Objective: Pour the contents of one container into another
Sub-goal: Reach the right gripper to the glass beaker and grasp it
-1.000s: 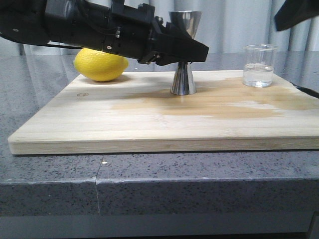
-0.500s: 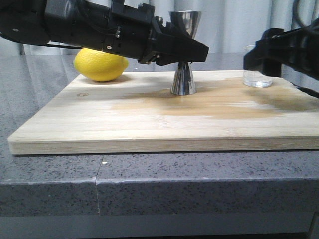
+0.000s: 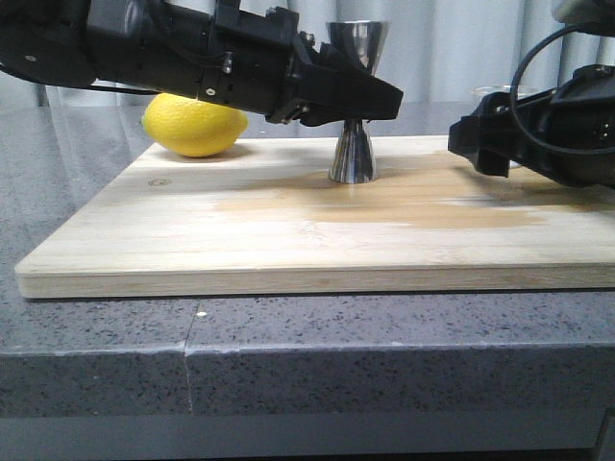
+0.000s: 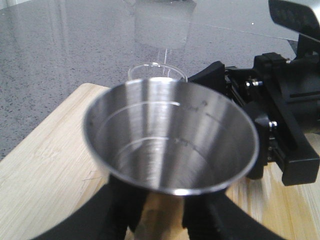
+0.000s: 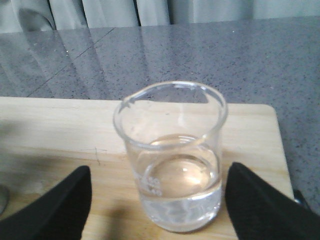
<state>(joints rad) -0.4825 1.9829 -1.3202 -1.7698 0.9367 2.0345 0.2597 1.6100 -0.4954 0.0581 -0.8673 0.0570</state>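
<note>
My right gripper [image 5: 155,200] has come in from the right edge of the front view and now sits low around the small clear glass beaker with pouring lip [image 5: 172,155]. In the right wrist view its fingers [image 5: 55,205] are spread wide, one each side of the glass, neither touching. The beaker stands upright, part full of clear liquid, on the pale wooden board [image 3: 288,226] at the right of the front frame, mostly hidden behind my arm there.

My left gripper [image 4: 160,212] is pinching the waist of the tall shiny steel hourglass jigger [image 3: 356,106] at frame centre, cup empty (steadying it, I judge).

Approach looks done; closing on the beaker should be next. The yellow lemon [image 3: 194,125] sits upper left, out of the way.
</note>
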